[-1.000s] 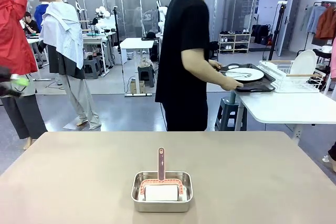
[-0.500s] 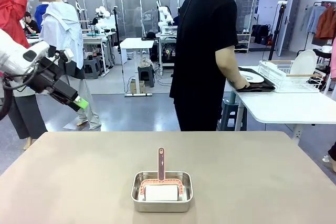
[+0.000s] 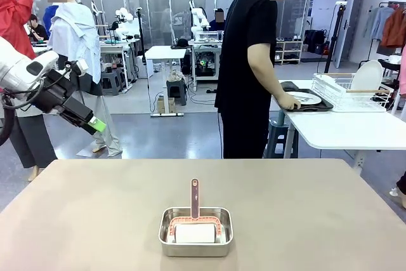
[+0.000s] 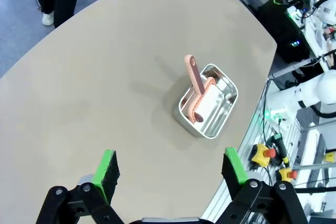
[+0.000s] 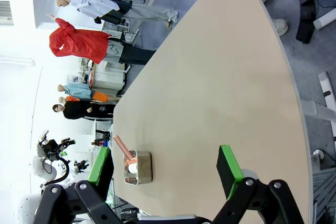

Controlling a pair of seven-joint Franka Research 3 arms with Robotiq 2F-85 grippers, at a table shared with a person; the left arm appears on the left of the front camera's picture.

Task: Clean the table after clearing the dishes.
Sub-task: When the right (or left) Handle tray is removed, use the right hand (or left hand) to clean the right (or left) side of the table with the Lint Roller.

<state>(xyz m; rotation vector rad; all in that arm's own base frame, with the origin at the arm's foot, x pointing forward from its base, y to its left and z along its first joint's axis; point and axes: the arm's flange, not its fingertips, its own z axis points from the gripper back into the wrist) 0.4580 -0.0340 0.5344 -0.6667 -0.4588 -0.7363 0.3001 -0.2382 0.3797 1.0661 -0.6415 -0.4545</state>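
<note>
The beige table [image 3: 304, 207] [image 4: 105, 77] [image 5: 210, 93] fills the foreground. Of the dishes, a white plate [image 3: 306, 98] lies on a dark tray [image 3: 317, 105] on the white side table at the far right. A person in black stands there with a hand [image 3: 290, 101] on that tray. My left gripper [image 3: 95, 123] [image 4: 170, 167] hangs open high above the table's left far corner, holding nothing. My right gripper [image 5: 164, 170] is open too, high over the table with nothing between its fingers.
A steel pan [image 3: 195, 231] [image 4: 208, 107] [image 5: 138, 167] with a pink-handled roller stands near the table's front middle. A white dish rack [image 3: 355, 90] holding a plate sits on the white side table [image 3: 355, 132].
My left arm has swung into the front view from the left. The person has stepped right and set the tray with the plate down on the white side table.
</note>
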